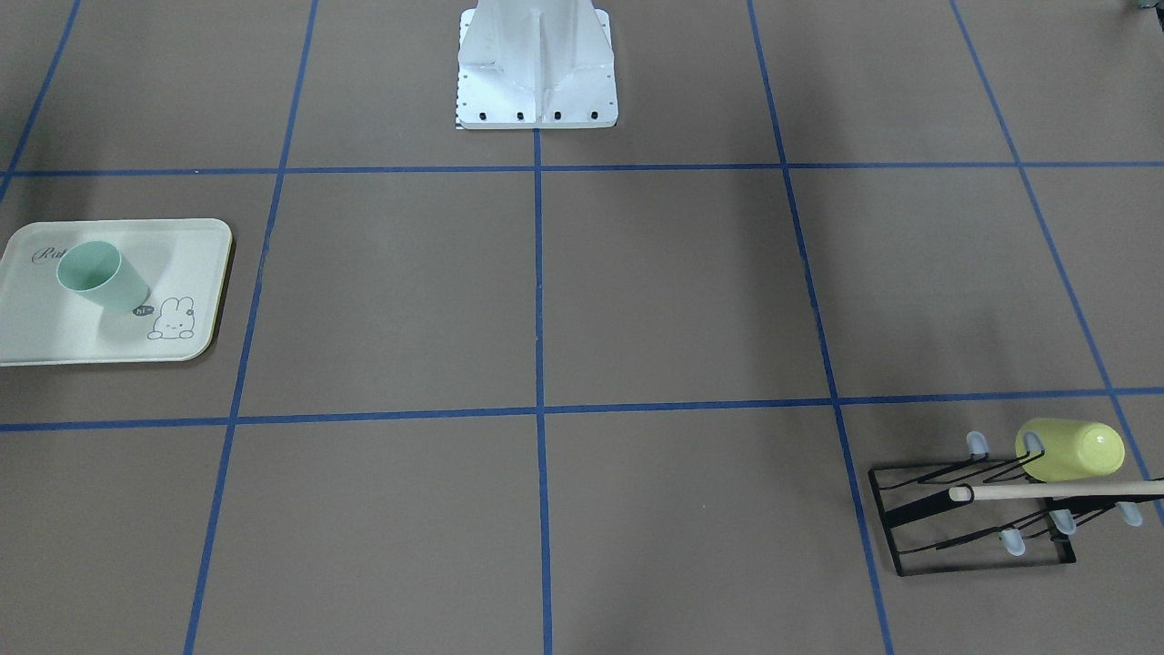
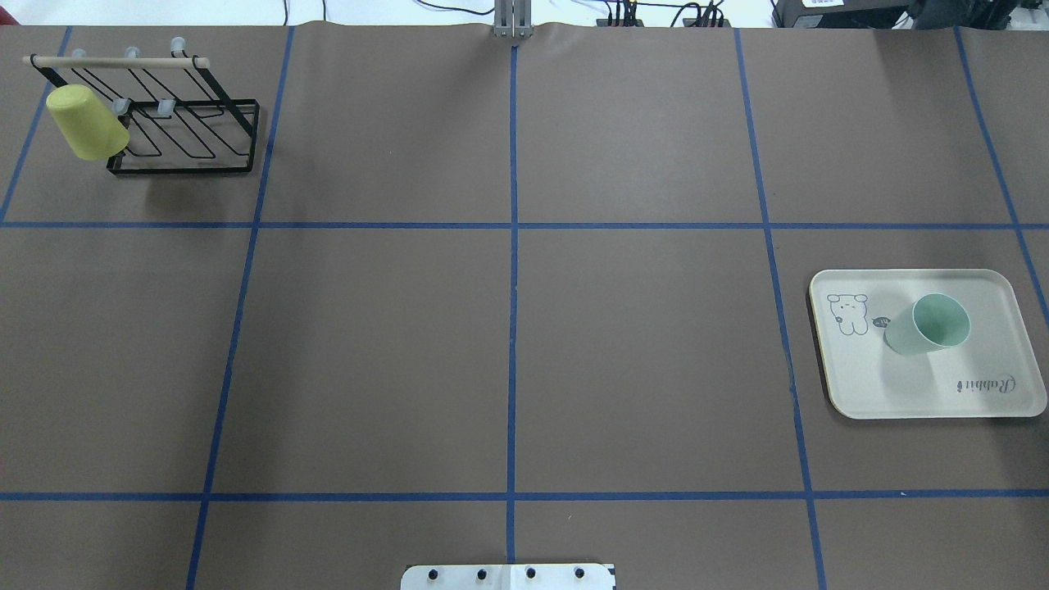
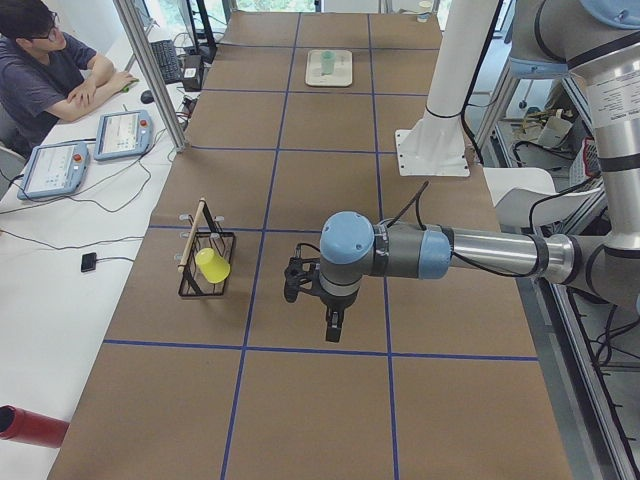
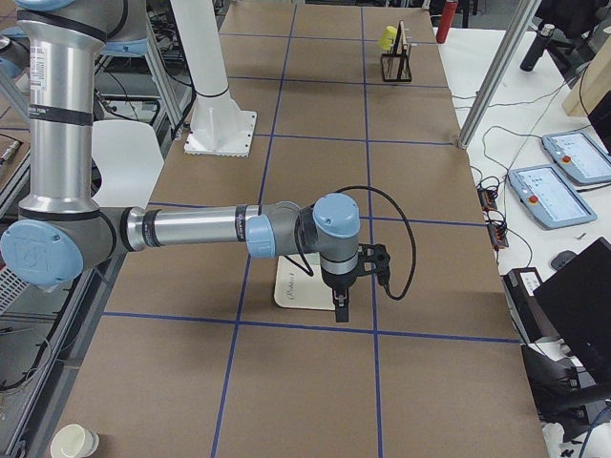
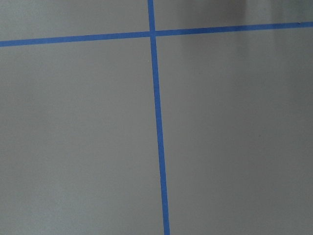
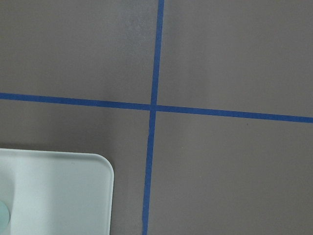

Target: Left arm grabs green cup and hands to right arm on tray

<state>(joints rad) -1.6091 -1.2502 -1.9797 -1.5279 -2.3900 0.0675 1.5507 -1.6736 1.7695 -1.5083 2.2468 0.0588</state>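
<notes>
The green cup (image 1: 95, 276) stands mouth up on the tray (image 1: 55, 337), between the "Rabbit" script and the rabbit drawing. Both also show in the overhead view, the cup (image 2: 930, 324) on the tray (image 2: 926, 385) at the right. No gripper touches the cup. My left gripper (image 3: 333, 325) shows only in the exterior left view. It points down above bare table near the rack, and I cannot tell whether it is open or shut. My right gripper (image 4: 341, 310) shows only in the exterior right view. It hangs just in front of the tray (image 4: 291, 291), and I cannot tell its state either.
A yellow-green cup (image 2: 86, 123) hangs on a black wire rack (image 2: 188, 139) with a wooden rod at the far left corner. The white pedestal base (image 1: 536, 82) stands at the robot's edge. An operator (image 3: 50, 70) sits at a side desk. Blue tape lines grid the brown table.
</notes>
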